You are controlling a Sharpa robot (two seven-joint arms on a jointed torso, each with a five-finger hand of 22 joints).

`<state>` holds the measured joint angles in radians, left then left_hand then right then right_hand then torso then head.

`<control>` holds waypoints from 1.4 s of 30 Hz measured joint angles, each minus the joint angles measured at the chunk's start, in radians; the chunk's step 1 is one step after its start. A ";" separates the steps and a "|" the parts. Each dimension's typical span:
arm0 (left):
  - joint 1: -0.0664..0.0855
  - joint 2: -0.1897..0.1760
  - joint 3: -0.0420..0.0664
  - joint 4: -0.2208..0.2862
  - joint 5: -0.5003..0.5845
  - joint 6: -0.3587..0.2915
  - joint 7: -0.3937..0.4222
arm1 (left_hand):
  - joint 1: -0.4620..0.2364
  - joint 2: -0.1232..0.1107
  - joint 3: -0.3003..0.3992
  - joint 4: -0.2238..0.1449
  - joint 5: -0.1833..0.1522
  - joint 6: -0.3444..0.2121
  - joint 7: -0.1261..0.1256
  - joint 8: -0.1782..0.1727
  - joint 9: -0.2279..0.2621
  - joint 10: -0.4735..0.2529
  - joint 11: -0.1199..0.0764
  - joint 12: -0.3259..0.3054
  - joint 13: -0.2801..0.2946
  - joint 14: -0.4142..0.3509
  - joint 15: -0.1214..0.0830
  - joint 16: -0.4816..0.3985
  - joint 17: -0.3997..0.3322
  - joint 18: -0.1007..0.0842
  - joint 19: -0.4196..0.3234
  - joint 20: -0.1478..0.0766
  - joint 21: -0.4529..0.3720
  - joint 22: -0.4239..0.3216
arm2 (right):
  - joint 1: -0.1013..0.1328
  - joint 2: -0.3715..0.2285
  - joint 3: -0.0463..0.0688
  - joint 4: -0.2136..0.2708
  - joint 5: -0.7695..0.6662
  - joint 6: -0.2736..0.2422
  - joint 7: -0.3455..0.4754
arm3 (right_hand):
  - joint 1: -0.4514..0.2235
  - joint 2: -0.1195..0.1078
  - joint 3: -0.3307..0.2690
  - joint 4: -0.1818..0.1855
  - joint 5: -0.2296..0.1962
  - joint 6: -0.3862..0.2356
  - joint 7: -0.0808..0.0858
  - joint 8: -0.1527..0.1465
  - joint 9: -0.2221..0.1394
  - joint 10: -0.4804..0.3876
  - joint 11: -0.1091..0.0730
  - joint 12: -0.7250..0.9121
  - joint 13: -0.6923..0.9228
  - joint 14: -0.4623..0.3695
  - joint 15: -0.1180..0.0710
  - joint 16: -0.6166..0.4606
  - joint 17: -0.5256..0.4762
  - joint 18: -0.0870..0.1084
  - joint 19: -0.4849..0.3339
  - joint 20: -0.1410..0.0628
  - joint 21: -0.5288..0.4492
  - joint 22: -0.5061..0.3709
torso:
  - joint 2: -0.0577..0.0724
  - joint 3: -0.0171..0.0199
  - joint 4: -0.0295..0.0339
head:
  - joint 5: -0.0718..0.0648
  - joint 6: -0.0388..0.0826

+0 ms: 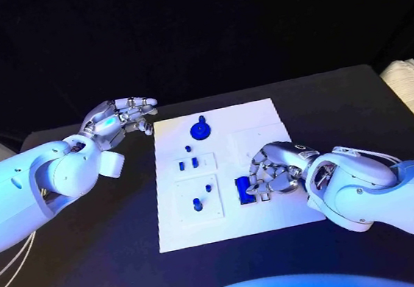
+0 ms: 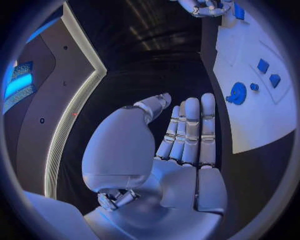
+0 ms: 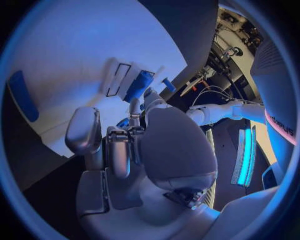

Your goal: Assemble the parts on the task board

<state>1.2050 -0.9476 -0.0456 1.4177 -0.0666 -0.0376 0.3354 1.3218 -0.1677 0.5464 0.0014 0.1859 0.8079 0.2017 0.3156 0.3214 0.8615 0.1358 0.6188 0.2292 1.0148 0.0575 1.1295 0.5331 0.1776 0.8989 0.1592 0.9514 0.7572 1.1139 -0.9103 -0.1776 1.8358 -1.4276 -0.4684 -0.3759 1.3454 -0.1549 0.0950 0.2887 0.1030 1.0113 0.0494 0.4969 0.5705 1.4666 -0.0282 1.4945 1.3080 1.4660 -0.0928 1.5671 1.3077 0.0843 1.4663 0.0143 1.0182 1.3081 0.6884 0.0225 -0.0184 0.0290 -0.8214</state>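
The one piece of lettering stands on a white panel with a pink stripe at the edge of the right wrist view. It is cut off and bent by the lens and seems to end in "PUS"; the whole word cannot be read.

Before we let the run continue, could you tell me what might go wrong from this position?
1. The right hand is curled over a blue part on the task board; its fingers, still above the board, could hide the contact once they come down, so a misaligned part could jam unnoticed.
2. The board looks unclamped; pressing near its right edge might shift it.
3. The left hand hovers open beside the board's far left corner, close to the round blue part; a sweep inward could knock it.
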 measured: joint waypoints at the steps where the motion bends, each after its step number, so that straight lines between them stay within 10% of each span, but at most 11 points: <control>1: 0.000 -0.001 0.000 0.000 0.000 0.000 0.000 | 0.000 0.000 0.000 0.000 0.000 0.000 0.000 0.000 0.000 0.000 0.000 0.000 0.000 0.000 0.000 0.000 0.000 0.000 0.000 0.000 0.000 0.000 | 0.000 -0.006 0.000 0.003 0.004 -0.016 0.005 | -0.002 -0.002 0.000 0.000 0.000 -0.008 0.004 -0.008 -0.002 0.000 0.000 0.000 0.000 -0.001 0.006 0.000 0.000 0.000 0.000 0.000 -0.006 0.000 | 0.000 -0.0001 0.0000 | 0.000 0.001; 14: 0.000 -0.008 0.000 -0.002 0.000 0.000 -0.003 | 0.000 0.000 0.000 0.000 0.000 0.000 0.000 0.000 0.000 0.000 0.000 0.000 -0.001 0.000 0.000 0.000 0.000 0.000 0.000 0.000 0.000 0.000 | 0.019 -0.155 0.001 0.042 0.070 -0.157 0.058 | -0.027 -0.006 0.007 0.001 0.025 -0.028 0.014 -0.045 -0.010 0.001 0.015 -0.008 0.000 0.002 0.016 0.000 0.000 0.000 0.000 0.011 -0.016 0.000 | -0.001 -0.0004 -0.0032 | -0.005 0.007; 30: -0.001 -0.018 0.000 0.006 0.000 0.000 -0.003 | 0.000 0.000 -0.003 0.003 0.000 0.000 0.000 0.000 0.000 0.000 0.000 0.000 -0.001 0.000 0.000 0.000 0.000 0.000 0.000 0.000 0.000 -0.001 | 0.018 -0.291 -0.008 0.031 0.022 -0.083 -0.007 | -0.038 -0.021 -0.025 0.002 0.031 -0.071 0.050 -0.162 -0.042 0.000 0.046 -0.037 0.000 -0.001 0.041 -0.004 0.000 0.000 0.000 0.033 -0.056 0.000 | -0.003 0.0017 -0.0084 | -0.037 0.005; 42: -0.004 -0.024 0.000 0.010 0.000 0.000 -0.003 | 0.000 0.000 0.000 0.006 0.000 0.000 0.000 0.000 0.000 0.000 0.000 0.000 -0.001 -0.004 0.004 0.000 0.000 0.000 0.000 0.000 0.000 -0.001 | -0.028 -0.260 -0.016 0.017 -0.024 -0.033 -0.058 | -0.060 -0.004 -0.052 0.004 0.040 -0.046 0.047 -0.166 -0.042 0.000 0.046 -0.031 0.000 -0.001 0.041 -0.004 0.000 0.000 0.000 0.033 -0.035 -0.001 | -0.003 0.0012 -0.0089 | -0.062 0.013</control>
<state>1.2015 -0.9711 -0.0461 1.4278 -0.0669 -0.0373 0.3329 1.3218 -0.1677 0.5464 0.0071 0.1859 0.8079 0.2016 0.3156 0.3216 0.8615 0.1358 0.6187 0.2283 1.0112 0.0612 1.1295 0.5331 0.1776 0.8989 0.1592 0.9515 0.7563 1.0861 -1.1706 -0.1935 1.8532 -1.4516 -0.5009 -0.4334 1.2857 -0.1593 0.0431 0.2928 0.1434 0.9653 0.0959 0.3307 0.5289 1.4669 0.0183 1.4636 1.3076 1.4649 -0.0515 1.5632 1.3074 0.0844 1.4661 0.0470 0.9827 1.3076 0.6858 0.0238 -0.0273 -0.0328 -0.8081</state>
